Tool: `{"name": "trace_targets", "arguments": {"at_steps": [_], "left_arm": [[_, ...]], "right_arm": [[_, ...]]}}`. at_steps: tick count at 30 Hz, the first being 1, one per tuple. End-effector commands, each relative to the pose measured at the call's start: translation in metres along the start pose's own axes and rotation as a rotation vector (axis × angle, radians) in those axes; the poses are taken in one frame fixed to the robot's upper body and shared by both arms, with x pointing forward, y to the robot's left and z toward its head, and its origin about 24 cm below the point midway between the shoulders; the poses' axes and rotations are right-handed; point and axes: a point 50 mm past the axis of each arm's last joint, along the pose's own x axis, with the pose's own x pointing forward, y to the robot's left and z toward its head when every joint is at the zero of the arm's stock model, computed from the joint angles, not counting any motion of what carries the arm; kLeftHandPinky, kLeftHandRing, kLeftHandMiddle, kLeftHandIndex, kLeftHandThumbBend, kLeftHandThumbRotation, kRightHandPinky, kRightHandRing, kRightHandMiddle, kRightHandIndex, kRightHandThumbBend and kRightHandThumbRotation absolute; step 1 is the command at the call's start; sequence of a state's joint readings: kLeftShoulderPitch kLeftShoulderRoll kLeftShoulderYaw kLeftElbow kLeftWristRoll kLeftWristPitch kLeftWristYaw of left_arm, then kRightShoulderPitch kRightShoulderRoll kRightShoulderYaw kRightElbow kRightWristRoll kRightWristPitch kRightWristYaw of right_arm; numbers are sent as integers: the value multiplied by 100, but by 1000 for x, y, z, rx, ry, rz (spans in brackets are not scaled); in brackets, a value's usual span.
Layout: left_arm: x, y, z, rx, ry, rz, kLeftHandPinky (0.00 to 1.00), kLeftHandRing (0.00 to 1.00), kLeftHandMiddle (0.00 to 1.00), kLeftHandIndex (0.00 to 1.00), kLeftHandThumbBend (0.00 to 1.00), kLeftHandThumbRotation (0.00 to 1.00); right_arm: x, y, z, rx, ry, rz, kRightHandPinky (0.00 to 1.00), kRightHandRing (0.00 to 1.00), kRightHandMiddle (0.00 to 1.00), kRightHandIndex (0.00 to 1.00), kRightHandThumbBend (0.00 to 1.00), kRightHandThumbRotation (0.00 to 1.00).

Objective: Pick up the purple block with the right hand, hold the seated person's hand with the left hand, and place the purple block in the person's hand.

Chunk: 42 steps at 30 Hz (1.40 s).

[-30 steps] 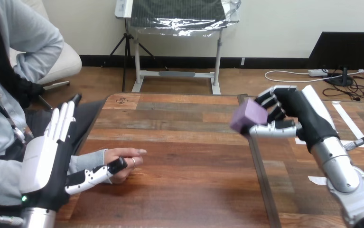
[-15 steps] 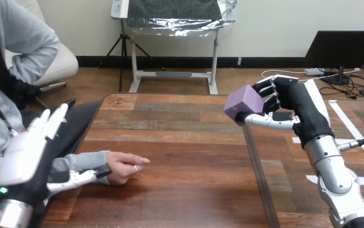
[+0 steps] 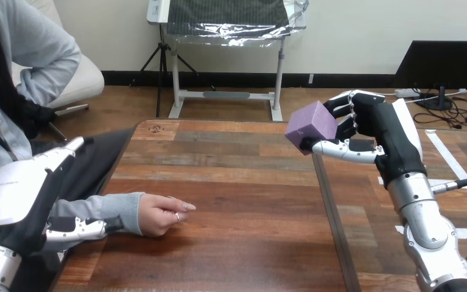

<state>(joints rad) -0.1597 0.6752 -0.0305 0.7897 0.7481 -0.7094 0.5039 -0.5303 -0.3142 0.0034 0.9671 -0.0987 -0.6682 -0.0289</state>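
Both hands have work left: the right hand [image 3: 378, 131], fingers clamped round the purple block [image 3: 311, 126] high over the table [image 3: 249, 243], should wait until the left hand [image 3: 17, 190], fingers straight beside the sleeve [image 3: 114, 208], has properly cupped the person's hand [image 3: 161, 214] resting on the wood.

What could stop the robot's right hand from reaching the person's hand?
Probably nothing, so yes, it looks reachable: the right hand holds the purple block above the table, and only bare wood lies between it and the person's hand.
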Motion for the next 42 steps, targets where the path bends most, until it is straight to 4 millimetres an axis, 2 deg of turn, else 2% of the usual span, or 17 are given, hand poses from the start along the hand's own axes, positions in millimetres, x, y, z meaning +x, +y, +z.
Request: {"name": "trace_targets", "arguments": {"at_steps": [1, 12, 24, 42], "left_arm": [[22, 13, 9, 31, -59, -16, 75, 82, 83, 87, 100, 44], [27, 12, 3, 72, -30, -99, 71, 78, 79, 84, 100, 39], [35, 8, 1, 118, -43, -170, 70, 76, 78, 83, 100, 42], [46, 2, 1, 157, -36, -230, 67, 74, 78, 81, 100, 32]], "right_arm": [[10, -6, 19, 39, -107, -43, 28, 34, 41, 46, 73, 0], [7, -7, 20, 47, -117, -47, 29, 34, 41, 46, 73, 0], [5, -6, 21, 66, -129, -51, 29, 34, 42, 46, 73, 0], [3, -6, 23, 84, -142, -43, 29, 34, 41, 46, 73, 0]]}}
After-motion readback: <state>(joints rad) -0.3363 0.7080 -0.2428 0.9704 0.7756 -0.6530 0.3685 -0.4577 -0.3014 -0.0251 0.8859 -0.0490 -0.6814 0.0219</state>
